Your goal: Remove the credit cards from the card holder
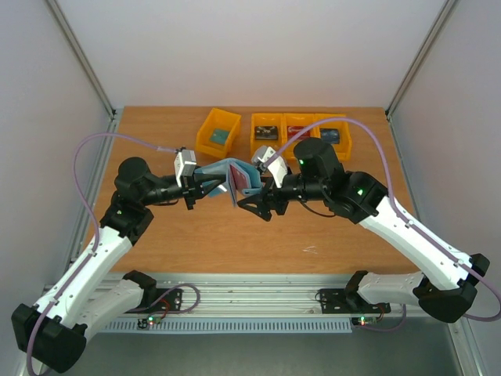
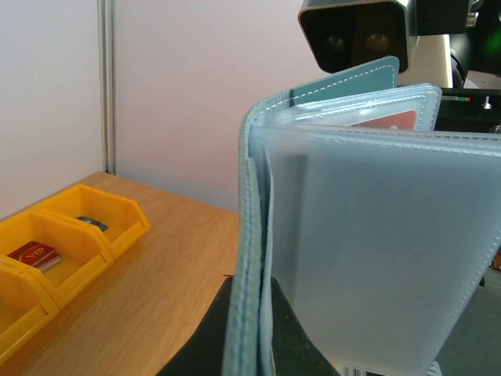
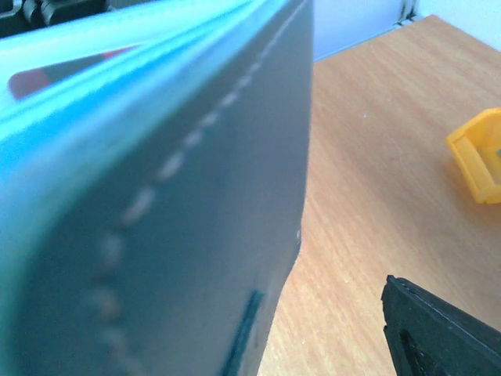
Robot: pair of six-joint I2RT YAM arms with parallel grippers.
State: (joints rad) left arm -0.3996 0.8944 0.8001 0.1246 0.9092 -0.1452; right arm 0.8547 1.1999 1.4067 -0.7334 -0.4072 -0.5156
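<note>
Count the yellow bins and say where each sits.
4, at the table's far side: first bin alone on the left; second bin, third bin, fourth bin side by side to its right.

Far edge: one bin [image 1: 213,150], then three joined bins [image 1: 283,125]; narrow gap between them. Centre: holder [image 1: 235,182] aloft, left gripper [image 1: 213,188] and right gripper [image 1: 252,200] at either side of it, both arms slanting in from the sides. Near half of table [image 1: 235,247]: open wood under and before the holder.

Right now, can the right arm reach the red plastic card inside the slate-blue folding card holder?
Likely yes: the left jaws hold the card holder up and open, the red card showing, right jaws alongside.
</note>
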